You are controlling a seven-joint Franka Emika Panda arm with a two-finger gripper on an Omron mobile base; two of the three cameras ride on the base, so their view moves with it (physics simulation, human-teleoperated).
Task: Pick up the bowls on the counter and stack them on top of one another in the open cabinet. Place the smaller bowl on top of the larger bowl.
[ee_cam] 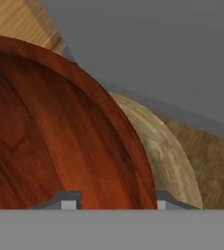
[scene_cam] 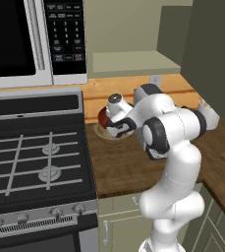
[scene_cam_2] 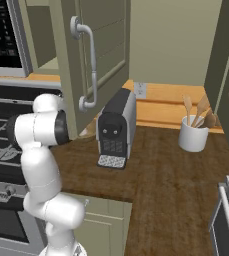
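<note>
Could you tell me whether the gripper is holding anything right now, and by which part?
The gripper straddles the glossy reddish-brown bowl's rim; whether it grips cannot be told.

Glossy reddish-brown smaller bowl (ee_cam: 59,132), light tan larger bowl (ee_cam: 167,156), dark brown wood-grain counter (scene_cam_2: 171,175).

Left base view: behind the arm (scene_cam: 170,147), looking forward and down over the stove (scene_cam: 33,157), microwave (scene_cam: 30,39) and worktop (scene_cam: 124,162). Right base view: from the arm's other side, facing the cabinet door (scene_cam_2: 93,55), coffee machine (scene_cam_2: 116,130) and utensil crock (scene_cam_2: 193,132). These 2 views share stove, arm and worktop. Hand view: very close, fingers (ee_cam: 69,199) at its bottom edge, the reddish-brown bowl (ee_cam: 50,132) against the tan bowl (ee_cam: 167,156).
</note>
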